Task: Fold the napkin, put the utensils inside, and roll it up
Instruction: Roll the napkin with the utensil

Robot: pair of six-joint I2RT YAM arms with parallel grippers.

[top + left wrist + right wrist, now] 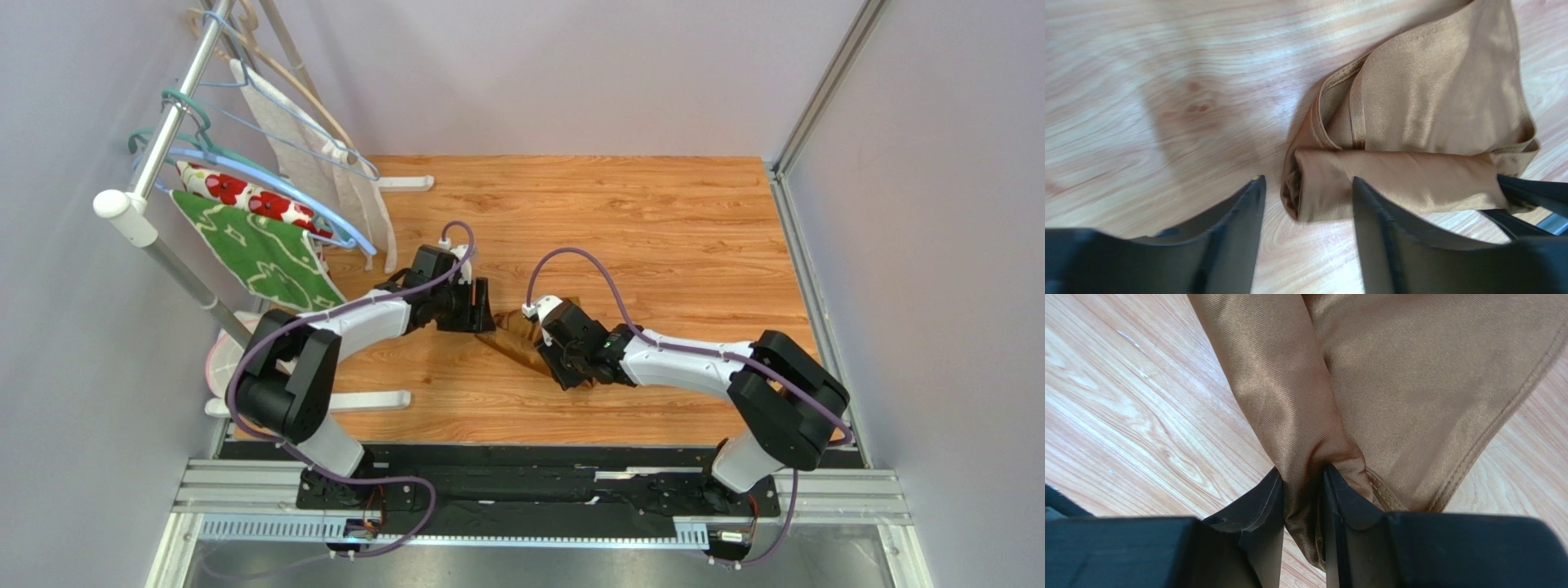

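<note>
The golden-brown napkin (1438,92) lies on the wooden table, partly rolled into a tube (1395,180) along its near edge, with a flat flap beyond. In the top view the napkin (510,348) is a small bundle between both arms. My left gripper (1305,191) is open and straddles the tube's left end without touching it; the same gripper (481,321) is seen from above. My right gripper (1303,476) is shut, pinching the other end of the napkin (1413,386) roll, and shows in the top view (547,355). No utensils show in any view.
A metal rack (160,147) with hangers stands at the left, carrying a green leaf-patterned cloth (264,251) and a white cloth with red flowers (239,192). Its white feet (368,399) rest on the table. Grey walls enclose the table on three sides.
</note>
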